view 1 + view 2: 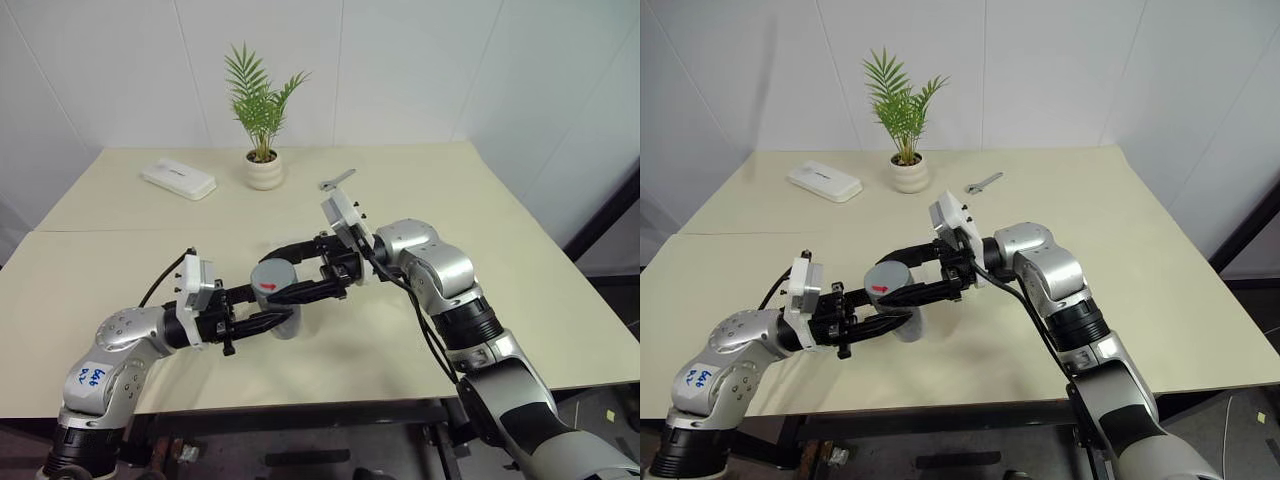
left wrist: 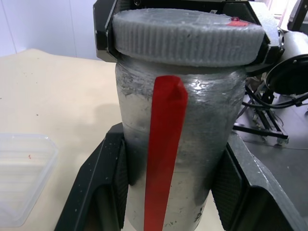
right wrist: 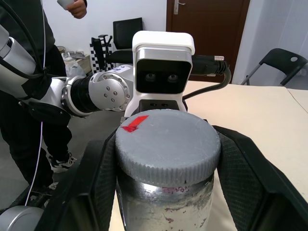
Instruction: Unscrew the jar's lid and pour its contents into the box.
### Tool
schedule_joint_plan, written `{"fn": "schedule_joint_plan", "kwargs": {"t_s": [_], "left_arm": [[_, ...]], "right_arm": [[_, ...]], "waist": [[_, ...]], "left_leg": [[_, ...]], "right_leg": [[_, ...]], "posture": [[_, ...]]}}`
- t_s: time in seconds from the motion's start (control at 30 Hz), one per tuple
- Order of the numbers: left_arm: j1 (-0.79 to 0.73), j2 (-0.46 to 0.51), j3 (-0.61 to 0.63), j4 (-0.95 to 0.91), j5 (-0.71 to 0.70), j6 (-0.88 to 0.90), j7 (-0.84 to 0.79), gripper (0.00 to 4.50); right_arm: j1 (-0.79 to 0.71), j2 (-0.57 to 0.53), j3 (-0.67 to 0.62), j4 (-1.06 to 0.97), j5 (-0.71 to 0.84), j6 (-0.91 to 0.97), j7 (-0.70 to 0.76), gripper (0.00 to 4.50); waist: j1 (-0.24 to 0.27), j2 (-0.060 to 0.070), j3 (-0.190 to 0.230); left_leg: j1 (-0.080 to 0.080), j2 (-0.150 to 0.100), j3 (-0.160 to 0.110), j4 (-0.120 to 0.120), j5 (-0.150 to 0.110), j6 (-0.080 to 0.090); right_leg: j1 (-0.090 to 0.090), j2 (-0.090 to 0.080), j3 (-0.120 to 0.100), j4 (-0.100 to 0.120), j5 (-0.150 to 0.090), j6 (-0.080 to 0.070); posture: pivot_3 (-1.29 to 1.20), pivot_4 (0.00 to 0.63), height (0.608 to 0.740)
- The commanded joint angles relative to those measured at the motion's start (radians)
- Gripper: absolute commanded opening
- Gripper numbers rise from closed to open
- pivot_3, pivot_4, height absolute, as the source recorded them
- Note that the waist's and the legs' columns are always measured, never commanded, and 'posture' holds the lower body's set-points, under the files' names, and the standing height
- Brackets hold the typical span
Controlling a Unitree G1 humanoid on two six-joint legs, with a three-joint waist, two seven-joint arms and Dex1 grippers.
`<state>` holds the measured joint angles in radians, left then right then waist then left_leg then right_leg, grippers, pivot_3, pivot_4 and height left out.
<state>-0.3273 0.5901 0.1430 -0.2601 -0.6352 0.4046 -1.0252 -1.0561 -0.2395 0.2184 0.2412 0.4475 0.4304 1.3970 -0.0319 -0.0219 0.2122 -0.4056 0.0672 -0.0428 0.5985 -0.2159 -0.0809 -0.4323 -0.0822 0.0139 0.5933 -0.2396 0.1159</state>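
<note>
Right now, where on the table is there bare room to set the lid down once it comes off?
Bare tabletop lies on the robot's right, between the right arm and the table's edge, and on its left below the white case. The back is taken up by the case, the plant pot and a wrench. It is crowded mid-table, where both end effectors clamp the jar.

Blue handwritten marks stand on a white sticker [image 1: 92,376] on the left arm's silver shoulder joint, too small to read.
</note>
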Motion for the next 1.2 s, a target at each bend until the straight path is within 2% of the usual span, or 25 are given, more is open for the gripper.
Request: {"fn": "schedule_joint_plan", "kwargs": {"t_s": [0.03,0.1,0.13,0.47,0.77,1.03,1.2], "left_arm": [[-0.002,0.009,-0.019,-0.034,-0.029,0.002,-0.033,1.88],[-0.006,0.027,-0.001,-0.021,-0.029,0.005,-0.031,1.88],[-0.006,0.036,0.009,-0.013,-0.025,0.002,-0.030,1.88],[-0.007,0.049,0.044,0.019,-0.001,-0.022,0.015,1.88],[0.013,0.047,0.022,-0.010,-0.004,-0.011,0.022,1.88],[0.028,0.058,0.015,-0.005,0.005,-0.021,0.012,1.88],[0.018,0.053,0.022,-0.004,0.003,-0.026,0.018,1.88]], "right_arm": [[-0.027,0.020,-0.014,-0.033,0.012,-0.004,-0.022,3.80],[-0.017,0.027,-0.035,-0.036,0.013,-0.030,-0.046,4.46],[-0.012,0.030,-0.046,-0.041,0.016,-0.039,-0.060,4.49],[0.070,0.042,-0.010,-0.200,0.002,0.000,-0.171,4.49],[0.041,0.085,0.017,-0.153,-0.070,-0.011,-0.298,4.49],[0.014,0.087,0.009,-0.119,-0.082,-0.020,-0.305,4.49],[0.006,0.035,-0.012,-0.070,-0.099,-0.048,-0.273,4.49]], "waist": [[-0.001,0.000,0.000],[0.000,0.000,0.000],[0.001,0.000,0.000],[0.001,0.000,0.000],[0.001,0.000,0.000],[0.001,0.000,0.000],[0.002,0.000,0.000]], "left_leg": [[0.000,0.000,0.000,0.000,0.000,0.000],[0.000,0.000,0.000,0.000,0.000,0.000],[0.000,0.000,0.000,0.000,0.000,0.000],[0.000,0.000,0.000,0.000,0.000,-0.001],[0.000,0.000,0.000,0.001,0.000,-0.001],[0.000,0.000,0.000,0.001,0.000,-0.001],[0.000,0.000,0.000,0.001,0.000,-0.001]], "right_leg": [[0.000,0.000,0.000,0.000,0.000,0.000],[0.000,0.000,0.000,0.000,0.000,0.000],[0.000,0.000,0.000,0.001,0.000,0.000],[0.000,0.000,0.000,0.001,0.000,0.000],[-0.001,0.000,0.001,0.002,0.000,0.000],[-0.001,0.001,0.001,0.002,0.000,0.000],[-0.001,0.001,0.001,0.002,0.000,0.000]], "posture": [[0.00,0.150,0.740],[0.00,0.150,0.740],[0.00,0.150,0.740],[0.00,0.150,0.740],[0.00,0.150,0.740],[0.00,0.150,0.740],[0.00,0.150,0.740]]}}
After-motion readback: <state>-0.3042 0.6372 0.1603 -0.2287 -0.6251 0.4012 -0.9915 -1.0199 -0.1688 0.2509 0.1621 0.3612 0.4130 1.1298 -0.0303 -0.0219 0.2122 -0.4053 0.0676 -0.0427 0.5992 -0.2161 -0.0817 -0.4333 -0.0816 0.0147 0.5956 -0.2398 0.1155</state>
